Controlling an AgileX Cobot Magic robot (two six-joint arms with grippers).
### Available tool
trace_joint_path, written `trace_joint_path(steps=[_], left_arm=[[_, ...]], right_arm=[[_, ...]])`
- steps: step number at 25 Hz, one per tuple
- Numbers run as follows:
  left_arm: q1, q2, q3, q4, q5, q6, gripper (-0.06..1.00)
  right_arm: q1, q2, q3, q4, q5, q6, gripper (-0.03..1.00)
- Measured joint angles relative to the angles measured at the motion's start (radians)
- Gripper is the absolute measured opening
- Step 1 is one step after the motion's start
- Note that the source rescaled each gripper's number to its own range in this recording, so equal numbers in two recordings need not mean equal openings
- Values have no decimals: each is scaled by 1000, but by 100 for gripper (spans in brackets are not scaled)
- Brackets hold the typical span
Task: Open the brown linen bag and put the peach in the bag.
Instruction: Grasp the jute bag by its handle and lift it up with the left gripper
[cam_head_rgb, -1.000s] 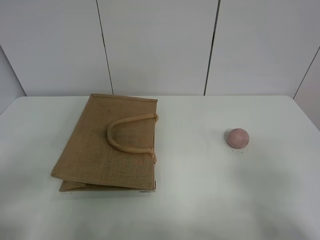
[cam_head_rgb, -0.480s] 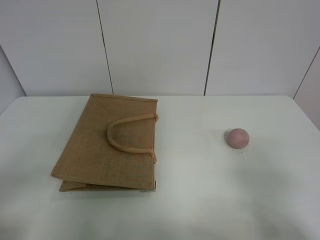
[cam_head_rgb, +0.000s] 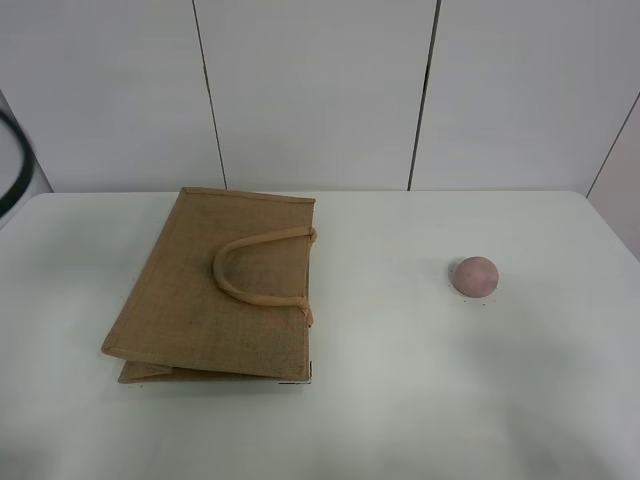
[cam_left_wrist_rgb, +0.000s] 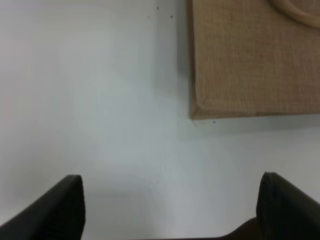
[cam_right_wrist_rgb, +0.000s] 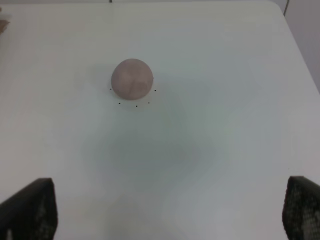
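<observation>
The bag (cam_head_rgb: 180, 300) lay flat left of centre, the peach (cam_head_rgb: 474, 276) at right. The left claw (cam_left_wrist_rgb: 172, 207) and right claw (cam_right_wrist_rgb: 165, 207) stood apart.

This looks like a bare test lab, not a home. A plain white tabletop (cam_head_rgb: 420, 400) stands against a blank white panelled wall (cam_head_rgb: 310, 90) with dark seams. A black cable (cam_head_rgb: 14, 170) loops in at one edge, and small black dots (cam_right_wrist_rgb: 136, 105) ring the peach (cam_right_wrist_rgb: 132, 78).
</observation>
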Motion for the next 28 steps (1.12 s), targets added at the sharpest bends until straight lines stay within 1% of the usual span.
trace_joint_path(steps=[3,4,7,8,10,15,18,22,25,28], left_arm=[[0,232,-133,0,-15,1,100],[0,232,-133,0,-15,1,100],[0,459,-281,0,-37,2,100],[0,582,-388,0,-39,2,100],[0,709,-488,0,-40,-3,100],[-12,945,-659,-6,-37,-54,100],[-62,1042,-709,-8,-24,-82,100],[-156,1109,-719,-14,-26,-158,100],[-235,1147,-720,-18,-46,-196,100],[-296,1173,-721,-19,-96,-232,100]], right_arm=[[0,0,0,0,0,0,100],[0,0,0,0,0,0,100],[0,0,0,0,0,0,100],[0,0,0,0,0,0,100],[0,0,0,0,0,0,100],[0,0,0,0,0,0,100],[0,0,0,0,0,0,100],[0,0,0,0,0,0,100],[0,0,0,0,0,0,100],[0,0,0,0,0,0,100]])
